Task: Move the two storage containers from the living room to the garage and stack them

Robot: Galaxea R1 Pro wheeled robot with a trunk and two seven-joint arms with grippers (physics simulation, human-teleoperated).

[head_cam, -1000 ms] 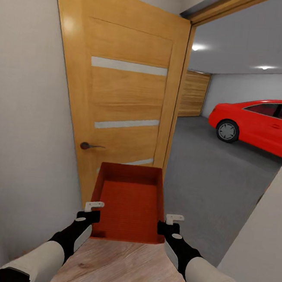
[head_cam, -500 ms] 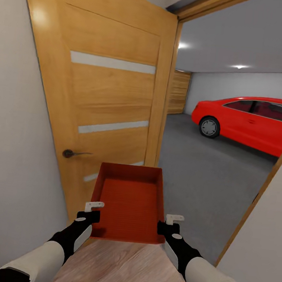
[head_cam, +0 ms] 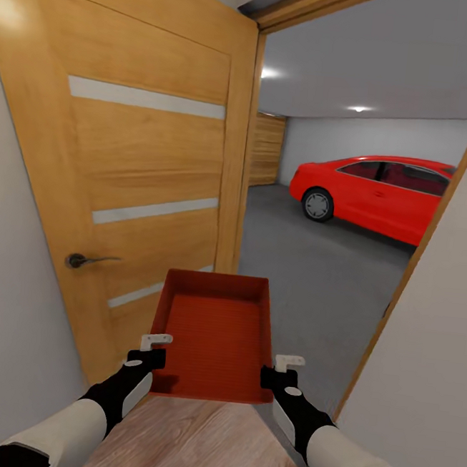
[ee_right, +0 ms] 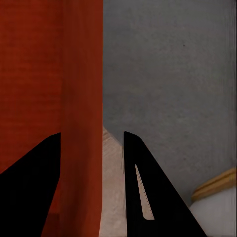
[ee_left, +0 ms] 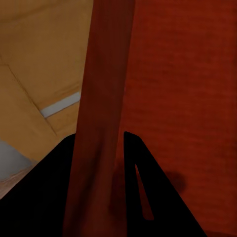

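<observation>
One storage container (head_cam: 212,335), orange-red and open-topped, is held level between both arms at the threshold of a doorway, its far end toward the garage (head_cam: 352,203). Left hand (head_cam: 151,348) sits at the container's near left corner; the left wrist view shows its two dark fingers (ee_left: 148,197) on either side of the container's left wall (ee_left: 101,123), pinching it. Right hand (head_cam: 282,368) sits at the near right corner; the right wrist view shows the right wall (ee_right: 81,123) running between its fingers (ee_right: 148,192), one inside the bin and one outside, though whether the outer finger actually touches the wall I cannot tell. Container interior is bare, floor of the bin finely textured. Beneath the near edge of the container lies light wood-plank flooring (head_cam: 197,442); beyond it the floor (head_cam: 314,285) of the garage is dark grey and speckled. Open wooden door (head_cam: 132,172) with three pale horizontal strips and a dark lever handle (head_cam: 87,260) stands to the left, just beside the container. White wall (head_cam: 428,369) with a wood door frame (head_cam: 422,253) is on the right. Red car (head_cam: 378,195) is parked well ahead to the right, in front of a white back wall; a wooden panel door (head_cam: 266,151) stands in the far left corner of the garage. Two ceiling lights (head_cam: 273,73) are lit.
</observation>
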